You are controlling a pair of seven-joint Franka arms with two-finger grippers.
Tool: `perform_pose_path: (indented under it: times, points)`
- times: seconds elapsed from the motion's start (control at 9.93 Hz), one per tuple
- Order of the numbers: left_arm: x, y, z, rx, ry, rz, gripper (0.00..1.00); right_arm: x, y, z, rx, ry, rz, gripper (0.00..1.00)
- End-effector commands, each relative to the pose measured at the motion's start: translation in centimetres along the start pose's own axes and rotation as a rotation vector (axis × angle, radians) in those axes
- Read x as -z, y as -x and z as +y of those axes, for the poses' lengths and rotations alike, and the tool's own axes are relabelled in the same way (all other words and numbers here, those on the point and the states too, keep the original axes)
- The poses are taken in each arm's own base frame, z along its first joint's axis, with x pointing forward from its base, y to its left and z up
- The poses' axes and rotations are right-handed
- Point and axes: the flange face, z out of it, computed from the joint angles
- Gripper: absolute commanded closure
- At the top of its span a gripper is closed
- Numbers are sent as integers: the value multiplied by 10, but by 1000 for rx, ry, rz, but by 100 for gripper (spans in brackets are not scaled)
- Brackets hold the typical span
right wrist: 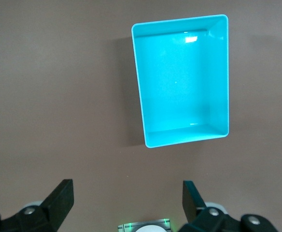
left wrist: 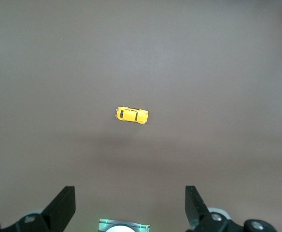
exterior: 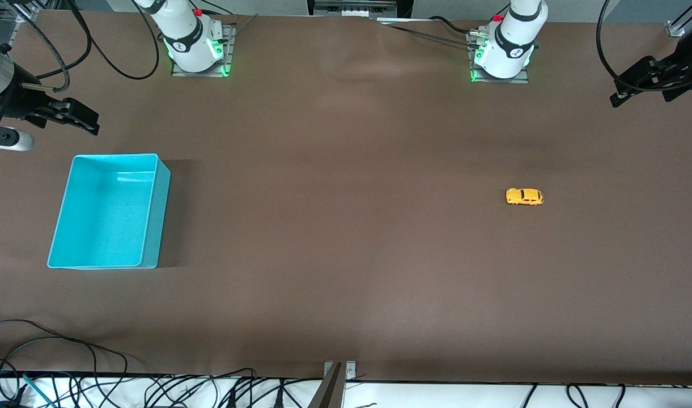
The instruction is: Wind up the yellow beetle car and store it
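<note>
Two grippers, both with fingers spread wide and nothing between them; left gripper (left wrist: 130, 208) hangs high at the left arm's end of the table, its wrist camera looking straight down on the yellow beetle car (left wrist: 131, 115); right gripper (right wrist: 128, 205) hangs high at the right arm's end, its camera looking down into the turquoise bin (right wrist: 179, 79), which holds nothing.

Car stands on its wheels on the bare brown table (exterior: 346, 226), alone, toward the left arm's end and well apart from the bin; in the front view the car (exterior: 524, 196) lies lengthwise along the table, the bin (exterior: 109, 211) sits at roughly the same depth.

Judgement: layout pairs each arm with one object, left for the car, right for the bin; both arms look parked at a ready pose, fingers apart presumably to be ready for a first approach; winding not yet begun, storing not yet begun.

Risk, as a guess: car is tiny and on wheels; a finger that touches off-centre may roll it away.
</note>
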Motion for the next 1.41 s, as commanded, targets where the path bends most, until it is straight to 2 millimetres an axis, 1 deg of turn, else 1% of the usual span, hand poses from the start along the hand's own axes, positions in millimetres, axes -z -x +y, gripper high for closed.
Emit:
perform_pose_path:
  times: [0.0,0.1,0.3,0.4,0.5,0.7,0.81,0.91,1.01,1.11,1.21,1.31]
  points:
    - [3,5,-1,10,-13,-11,0,-2,-1,10,-19,6,-3,0]
    - [1,7,-1,1,-16,-32,0,0,2,9,-15,8,-8,0]
    - [2,3,-3,0,-22,-7,0,-1,-1,12,-9,7,-1,0]
    - [2,-1,-3,-2,-18,23,0,3,2,21,-22,7,-4,0]
    - [3,2,-2,-5,-19,30,0,11,8,23,-24,0,5,0]
    - [-2,18,-1,-28,-25,51,0,15,11,18,-17,-5,15,0]
    - [-7,28,-2,-49,-28,67,0,30,22,19,-16,-11,43,0]
    - [-7,28,-3,-49,-28,67,0,25,20,18,-12,-10,31,0]
    - [-7,27,-3,-49,-27,66,0,18,18,12,-11,-4,14,0]
    - [-7,27,-4,-45,-24,67,0,17,16,13,-6,-7,4,0]
    - [-7,26,-4,-33,-20,64,0,11,12,4,-4,-1,0,0]
    - [-7,25,-4,-28,-20,62,0,-3,7,-4,-3,17,-34,0]
